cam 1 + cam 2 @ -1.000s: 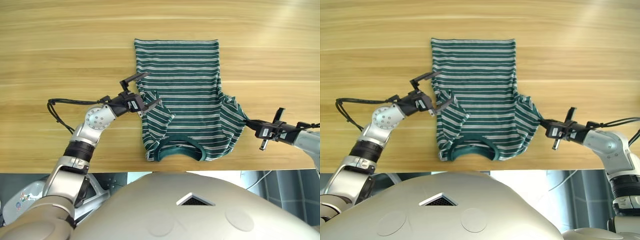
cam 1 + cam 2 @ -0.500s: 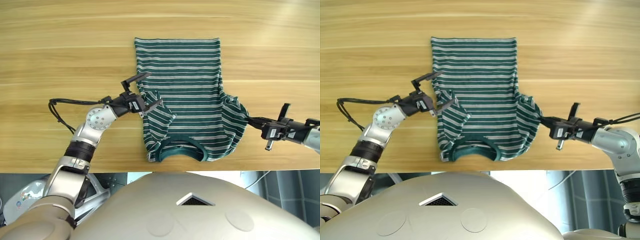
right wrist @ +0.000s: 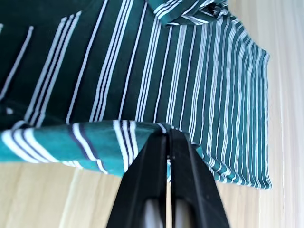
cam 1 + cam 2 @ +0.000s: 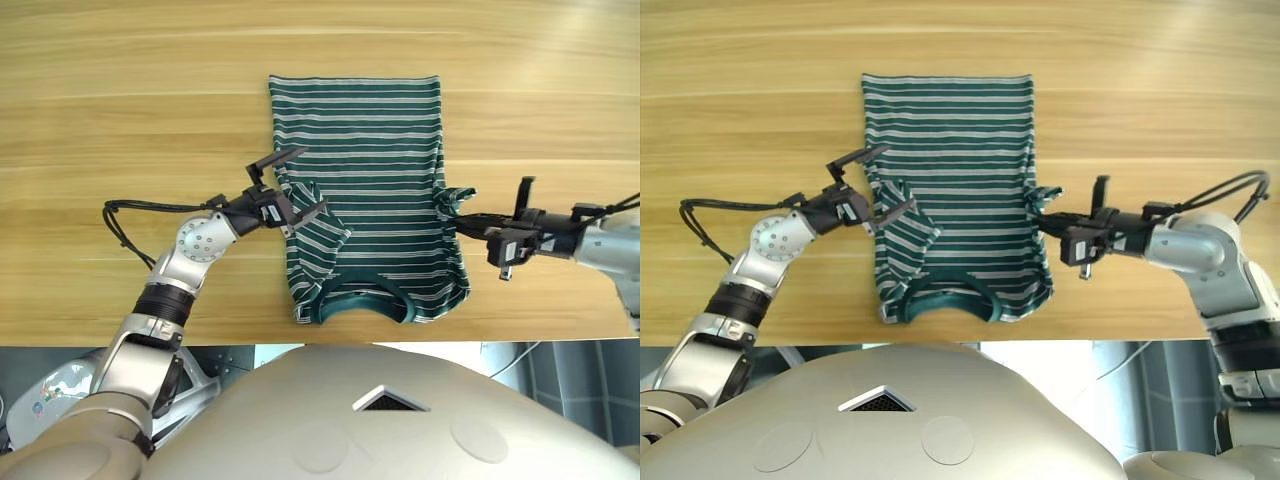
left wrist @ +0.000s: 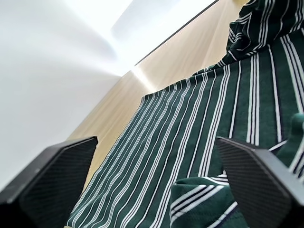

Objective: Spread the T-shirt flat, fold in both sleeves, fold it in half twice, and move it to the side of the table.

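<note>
A dark green T-shirt (image 4: 370, 140) with white stripes lies on the wooden table (image 4: 120, 100), collar toward me and hem at the far side. Its left sleeve (image 4: 318, 230) is folded in over the body. My left gripper (image 4: 292, 185) hovers open over that sleeve's edge; in the left wrist view its fingers (image 5: 52, 175) stand wide apart above the striped cloth. My right gripper (image 4: 452, 212) is shut on the right sleeve (image 3: 71, 140) and holds it at the shirt's right edge, lifted over the body. The closed fingertips (image 3: 167, 137) pinch the sleeve's fold.
Bare table stretches wide to the left (image 4: 80, 160), to the right (image 4: 560, 120) and beyond the hem. The table's front edge (image 4: 230, 343) runs close below the collar. A black cable (image 4: 130, 215) loops beside my left arm.
My right gripper has travelled left from off the shirt's right side to its right edge, carrying the sleeve inward. The left gripper has barely shifted and stays open.
</note>
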